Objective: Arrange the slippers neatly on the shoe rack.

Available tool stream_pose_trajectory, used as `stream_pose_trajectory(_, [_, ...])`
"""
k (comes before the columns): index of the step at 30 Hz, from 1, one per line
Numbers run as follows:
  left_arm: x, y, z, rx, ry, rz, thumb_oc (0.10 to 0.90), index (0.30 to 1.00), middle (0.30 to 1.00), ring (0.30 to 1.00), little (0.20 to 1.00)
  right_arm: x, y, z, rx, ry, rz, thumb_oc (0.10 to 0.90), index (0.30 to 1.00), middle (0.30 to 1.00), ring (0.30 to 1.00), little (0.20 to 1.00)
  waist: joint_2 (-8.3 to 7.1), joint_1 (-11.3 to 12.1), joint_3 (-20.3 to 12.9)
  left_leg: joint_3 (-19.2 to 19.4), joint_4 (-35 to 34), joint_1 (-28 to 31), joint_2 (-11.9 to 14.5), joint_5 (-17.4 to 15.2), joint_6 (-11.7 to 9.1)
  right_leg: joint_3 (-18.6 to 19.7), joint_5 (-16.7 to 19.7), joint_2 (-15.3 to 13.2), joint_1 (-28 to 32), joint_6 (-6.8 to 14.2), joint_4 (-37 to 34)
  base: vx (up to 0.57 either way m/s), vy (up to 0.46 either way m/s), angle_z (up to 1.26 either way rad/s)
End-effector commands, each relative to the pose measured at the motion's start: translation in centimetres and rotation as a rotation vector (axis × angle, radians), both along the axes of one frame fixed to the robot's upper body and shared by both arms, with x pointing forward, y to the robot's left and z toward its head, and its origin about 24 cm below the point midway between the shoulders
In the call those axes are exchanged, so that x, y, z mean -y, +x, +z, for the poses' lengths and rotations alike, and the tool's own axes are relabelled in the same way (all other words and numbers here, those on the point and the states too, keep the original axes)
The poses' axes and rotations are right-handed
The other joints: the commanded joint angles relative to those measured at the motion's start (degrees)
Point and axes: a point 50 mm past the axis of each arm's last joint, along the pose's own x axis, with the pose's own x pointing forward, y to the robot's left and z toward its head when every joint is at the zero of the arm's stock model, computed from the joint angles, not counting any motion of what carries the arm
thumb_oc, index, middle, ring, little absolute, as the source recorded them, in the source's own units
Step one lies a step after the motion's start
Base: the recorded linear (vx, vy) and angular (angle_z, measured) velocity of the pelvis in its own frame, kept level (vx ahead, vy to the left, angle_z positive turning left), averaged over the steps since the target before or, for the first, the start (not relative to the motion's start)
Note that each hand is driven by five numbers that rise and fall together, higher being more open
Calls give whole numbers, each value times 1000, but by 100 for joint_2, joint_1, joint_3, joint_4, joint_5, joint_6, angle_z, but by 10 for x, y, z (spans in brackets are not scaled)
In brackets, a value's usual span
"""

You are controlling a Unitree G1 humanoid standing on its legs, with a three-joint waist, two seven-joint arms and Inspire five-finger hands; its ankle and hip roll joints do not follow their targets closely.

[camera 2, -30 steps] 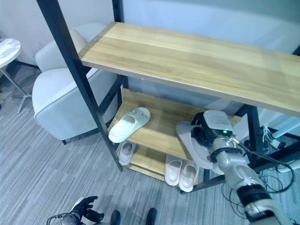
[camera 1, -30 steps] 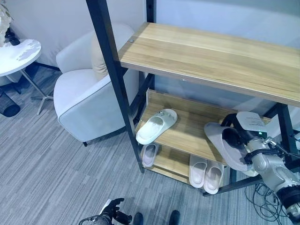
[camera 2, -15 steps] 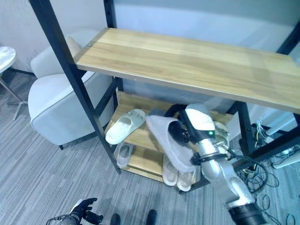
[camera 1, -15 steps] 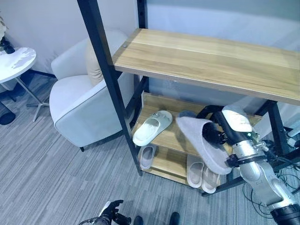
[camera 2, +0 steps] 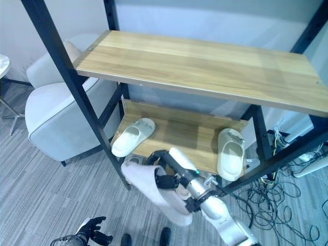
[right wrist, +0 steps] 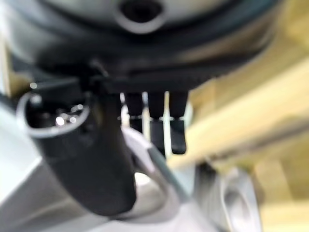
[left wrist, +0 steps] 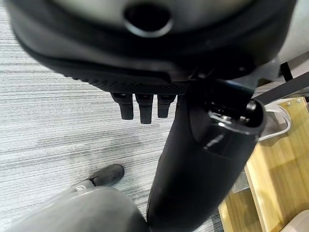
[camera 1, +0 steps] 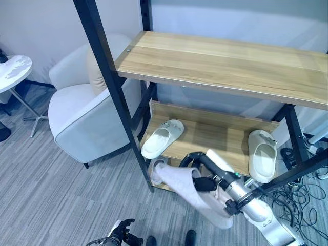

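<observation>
Left robot hand (camera 1: 122, 231): low over the carpet (camera 1: 46, 195), well clear of the rack (camera 1: 215, 66); fingers loosely spread, holding nothing.

Armchair (camera 1: 84, 115): white, on the carpet, far to the left of the right robot hand, beside the rack's black post.

Round side table (camera 1: 13, 69): white, beyond the armchair.

Slipper (camera 1: 162, 138): white, lying angled on the middle shelf (camera 1: 215, 136), above and left of the right robot hand.

Grey slipper (camera 1: 192, 193): gripped in the right robot hand (camera 1: 205, 183), fingers curled round it; held tilted in front of the bottom shelf, sole outward, heel end down toward the carpet.

Bottom shelf: a pale slipper (camera 1: 158, 168) shows just left of the held one; others sit behind the hand, mostly hidden.

Second white slipper (camera 1: 261, 155): on the middle shelf's right end, above and right of the right robot hand, toe pointing toward the wall.

Top shelf: bare wood, high above both hands.
</observation>
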Motion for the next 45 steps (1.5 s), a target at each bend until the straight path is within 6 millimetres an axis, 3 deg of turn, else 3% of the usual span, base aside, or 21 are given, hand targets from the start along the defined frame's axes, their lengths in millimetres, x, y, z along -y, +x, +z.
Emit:
stream_pose_trajectory(1, [27, 17, 1, 33, -32, -120, 800, 900, 900, 900, 900, -15, 23, 47, 224, 88, 87, 400, 300, 300, 300, 300, 67, 102, 334, 343, 12, -420, 15, 93, -263, 54, -426, -154, -43, 613, 318, -368, -2, 3])
stream_pose_trajectory(3, [29, 41, 11, 107, -20, -127, 800, 900, 900, 900, 900, -20, 37, 47, 239, 52, 92, 400, 300, 300, 300, 300, 134, 135, 775, 331, 51, -802, 66, 275, -164, 87, -571, -183, -771, 510, 1003, -396, 5, 10])
stream_pose_trajectory(6, [29, 65, 24, 194, -17, -125, 800, 900, 900, 900, 900, -18, 53, 50, 295, -8, 46, 400, 300, 300, 300, 300, 133, 236, 1081, 258, 1137, -2028, -27, 171, -61, -4, -714, -339, -1691, 306, 1818, -320, -45, 15])
stream_pose_trajectory(11, [30, 80, 37, 290, -49, -121, 800, 900, 900, 900, 900, 3, 72, 63, 435, -113, -99, 400, 300, 300, 300, 300, 179, 281, 998, 65, 2450, -3791, -28, -49, 40, -166, -1050, -575, -3123, 101, 2992, -122, -51, 39])
stream_pose_trajectory(12, [32, 82, 39, 305, -60, -122, 800, 900, 900, 900, 900, 6, 74, 65, 451, -116, -122, 400, 300, 300, 300, 300, 171, 274, 923, -1, 2738, -4073, -16, -269, 15, -67, -1275, -595, -3386, 125, 3301, -41, -36, 31])
stream_pose_trajectory(15, [34, 93, 52, 386, -80, -130, 800, 900, 900, 900, 900, 18, 79, 82, 574, -143, -200, 400, 300, 300, 300, 300, 222, 305, 942, -33, 3450, -4957, 19, -402, 33, -36, -1527, -714, -4229, 30, 4097, -57, -16, 18])
stream_pose_trajectory(16, [34, 93, 52, 386, -79, -130, 800, 900, 900, 900, 900, 18, 79, 82, 574, -143, -200, 400, 300, 300, 300, 300, 219, 306, 928, -32, 3459, -4976, 19, -406, 34, -34, -1532, -715, -4248, 30, 4107, -67, -7, 8])
stream_pose_trajectory(17, [35, 101, 62, 450, -88, -130, 800, 900, 900, 900, 900, 27, 83, 99, 676, -163, -256, 400, 300, 300, 300, 300, 265, 316, 913, -45, 3958, -5590, 32, -515, 46, 9, -1689, -811, -4861, -35, 4657, -79, -8, 7])
stream_pose_trajectory(19, [35, 106, 69, 490, -98, -126, 800, 900, 900, 900, 900, 31, 84, 110, 737, -166, -281, 400, 300, 300, 300, 300, 296, 319, 909, -59, 4285, -5964, 5, -589, 63, 47, -1788, -860, -5231, -74, 5008, -58, -15, 9])
stream_pose_trajectory(20, [35, 111, 78, 541, -120, -118, 800, 900, 900, 900, 900, 35, 84, 125, 826, -168, -320, 400, 300, 300, 300, 300, 319, 330, 880, -96, 4893, -6575, -26, -718, 82, 198, -2002, -946, -5785, -226, 5571, -18, -21, 11])
stream_pose_trajectory(25, [35, 125, 106, 688, -188, -59, 800, 900, 900, 900, 900, 45, 87, 177, 1074, -167, -409, 400, 300, 300, 300, 300, 358, 446, 903, -161, 6341, -7938, -51, -1189, 218, 519, -2606, -1035, -7076, -559, 7029, 35, -26, 6])
stream_pose_trajectory(28, [35, 127, 114, 724, -208, -49, 800, 900, 900, 900, 900, 49, 88, 193, 1139, -158, -442, 400, 300, 300, 300, 300, 386, 465, 933, -212, 7009, -8508, -55, -1412, 291, 618, -2841, -1076, -7594, -639, 7695, 80, -21, 2])
stream_pose_trajectory(30, [33, 134, 135, 814, -238, -37, 800, 900, 900, 900, 900, 61, 88, 227, 1266, -175, -523, 400, 300, 300, 300, 300, 430, 474, 1147, -220, 8016, -9134, -85, -1822, 306, 777, -3253, -1191, -8166, -801, 8772, 145, -70, 6])
stream_pose_trajectory(33, [31, 135, 138, 825, -241, -33, 800, 900, 900, 900, 900, 62, 88, 237, 1302, -186, -534, 400, 300, 300, 300, 300, 416, 462, 1307, -165, 8267, -9135, -59, -1978, 310, 874, -3422, -1216, -8208, -843, 9072, 64, -35, 17])
stream_pose_trajectory(35, [28, 137, 147, 864, -255, -8, 800, 900, 900, 900, 900, 63, 86, 254, 1371, -188, -566, 400, 300, 300, 300, 300, 382, 429, 1639, -102, 8748, -9135, -37, -2212, 322, 985, -3599, -1240, -8249, -880, 9570, 70, -57, 2])
stream_pose_trajectory(39, [19, 140, 163, 932, -241, 13, 800, 900, 900, 900, 900, 65, 86, 296, 1515, -267, -645, 400, 300, 300, 300, 300, 271, 446, 2270, 107, 9995, -9135, 108, -2948, 343, 1380, -4130, -1237, -8343, -1078, 10849, 95, -74, 7])
stream_pose_trajectory(45, [17, 125, 158, 915, -252, 27, 800, 900, 900, 900, 900, 78, 96, 307, 1493, -354, -737, 400, 300, 300, 300, 300, 138, 534, 2271, 179, 10875, -9135, 202, -3532, 355, 1725, -4505, -1233, -8562, -1199, 11864, 86, -43, 5])
